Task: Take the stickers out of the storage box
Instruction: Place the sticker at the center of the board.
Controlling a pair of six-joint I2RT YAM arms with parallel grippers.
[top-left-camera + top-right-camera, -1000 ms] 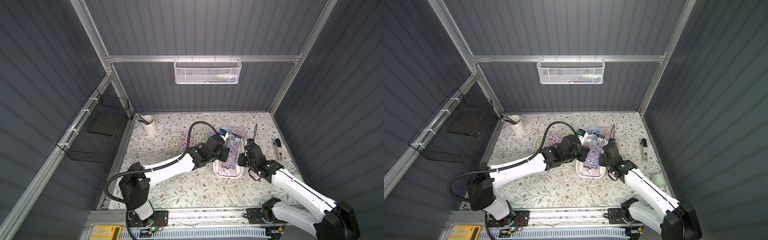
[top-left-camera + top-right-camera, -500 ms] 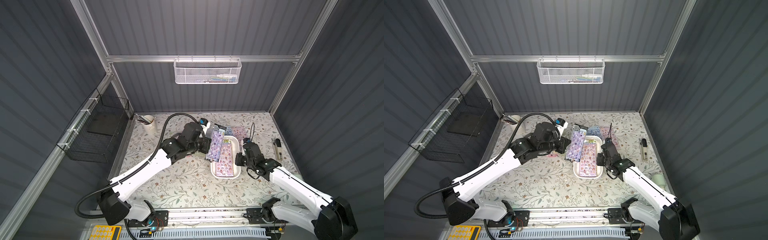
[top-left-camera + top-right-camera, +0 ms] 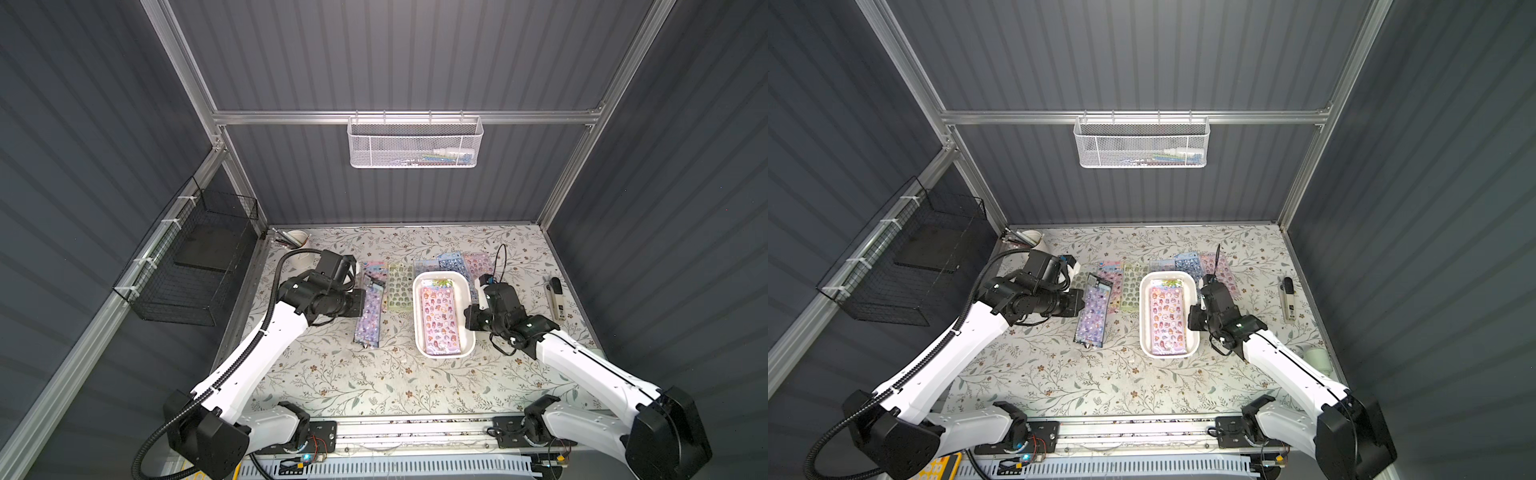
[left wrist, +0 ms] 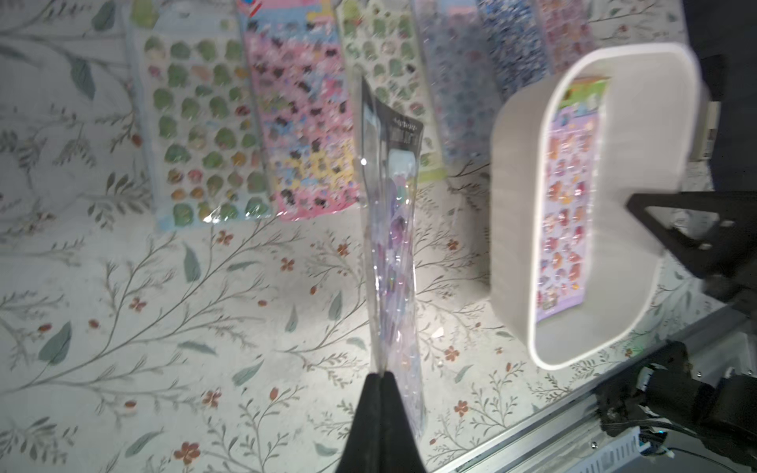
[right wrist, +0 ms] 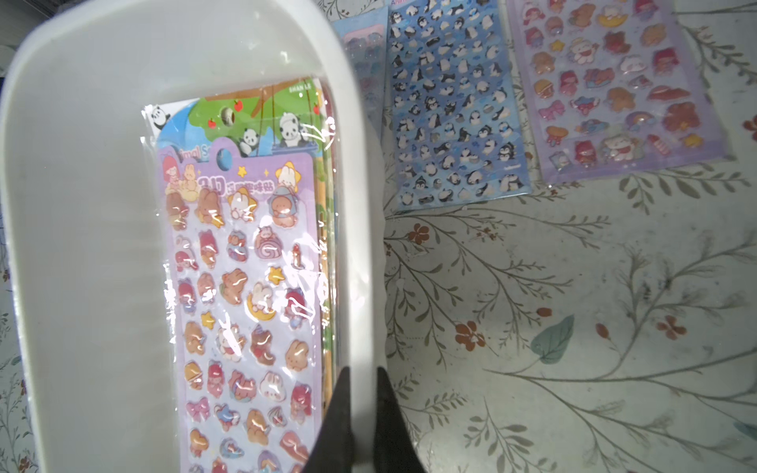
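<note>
The left tool (image 4: 381,374), clamped tight on one edge of a purple sticker sheet (image 3: 370,316), has carried it leftwards from the storage box (image 3: 417,328) over the table (image 3: 374,382) beside the laid-out sheets (image 3: 400,289), while the right tool (image 5: 362,370) still pinches the box's wall, with more stickers (image 3: 440,320) inside.

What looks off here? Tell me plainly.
The purple sticker sheet, pinched in the left fingers, bows along its length and is slanted, out of line with the row of flat sheets. Nothing looks spilled or damaged.
</note>
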